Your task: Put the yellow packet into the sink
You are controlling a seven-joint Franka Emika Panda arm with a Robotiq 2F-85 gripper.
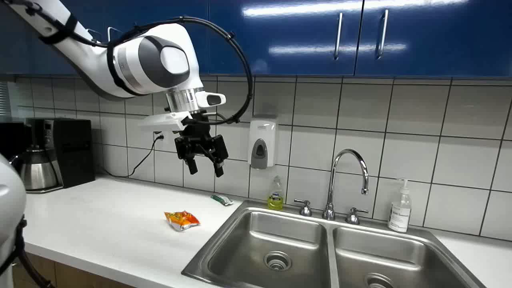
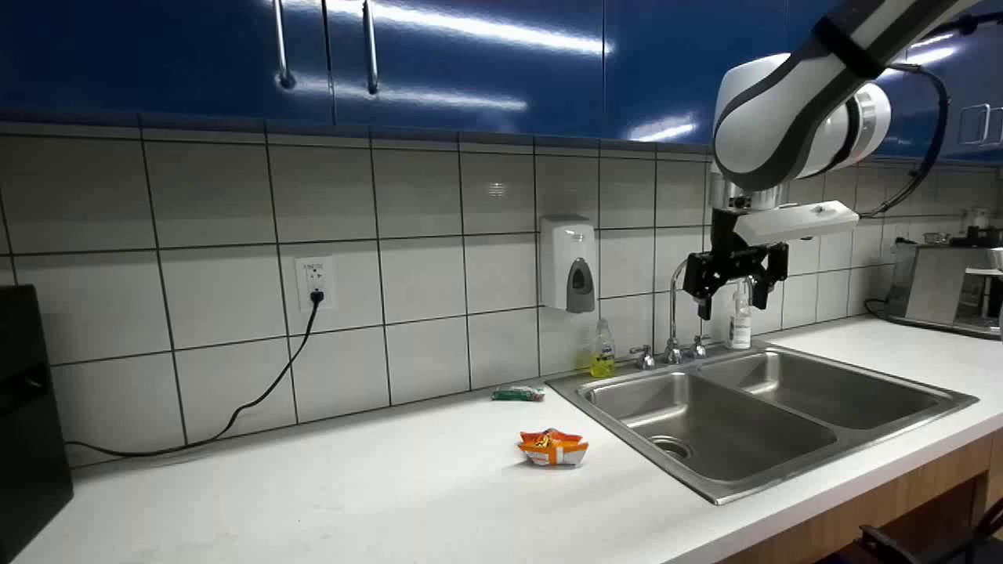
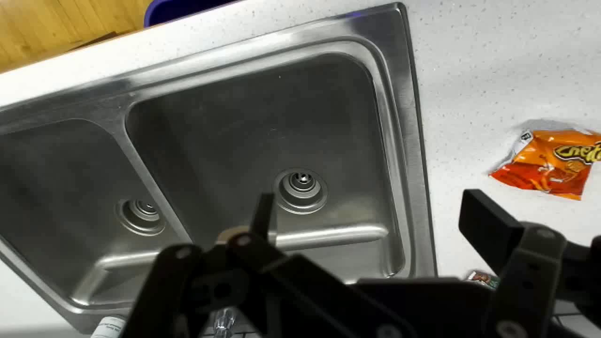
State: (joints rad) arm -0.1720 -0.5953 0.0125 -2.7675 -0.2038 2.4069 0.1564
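The yellow packet, an orange-red crinkly snack bag, lies on the white counter beside the sink in both exterior views (image 1: 182, 220) (image 2: 553, 448). It also shows at the right of the wrist view (image 3: 551, 162). The sink is a steel double basin; its rim shows in both exterior views (image 1: 218, 240) (image 2: 642, 440) and in the wrist view (image 3: 406, 141). My gripper (image 1: 205, 170) is open and empty, high above the counter and sink area. It also shows in an exterior view (image 2: 732, 305). In the wrist view its spread fingers (image 3: 371, 206) have only sink and counter below them.
A small green packet (image 1: 222, 199) lies near the wall. A chrome faucet (image 1: 332, 184), a yellow soap bottle (image 1: 276, 196) and a pump bottle (image 1: 400, 212) stand behind the bowls. A soap dispenser (image 1: 263, 142) is on the wall. A coffee maker (image 1: 64, 152) stands on the counter.
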